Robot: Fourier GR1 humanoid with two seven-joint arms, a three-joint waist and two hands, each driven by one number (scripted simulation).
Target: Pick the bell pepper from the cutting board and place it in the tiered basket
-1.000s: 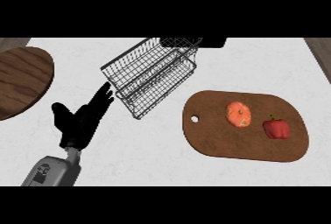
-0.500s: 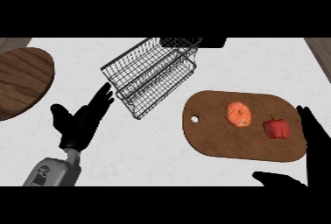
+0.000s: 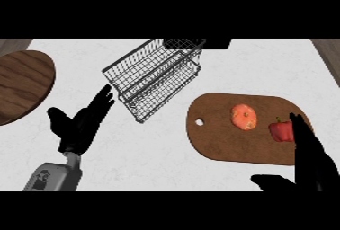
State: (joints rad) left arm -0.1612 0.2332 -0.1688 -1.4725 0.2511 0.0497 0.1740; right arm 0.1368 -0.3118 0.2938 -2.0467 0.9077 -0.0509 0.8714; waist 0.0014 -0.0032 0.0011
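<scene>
A red bell pepper [image 3: 279,130] sits near the right end of the brown cutting board [image 3: 219,139], with an orange fruit [image 3: 243,117] to its left. My right hand [image 3: 310,157] rises from the lower right, open, its straight fingers just right of the pepper and partly over it. The wire tiered basket [image 3: 154,76] stands at the top centre. My left hand [image 3: 81,123] is open at the lower left, fingers pointing up toward the basket.
A round wooden board [image 3: 20,85] lies at the left edge. A dark object [image 3: 197,43] sits behind the basket at the top. White counter [image 3: 146,152] stretches between my two hands.
My right hand has come into view from the lower right and moved up and left beside the pepper. The left hand, pepper and basket have stayed where they were.
</scene>
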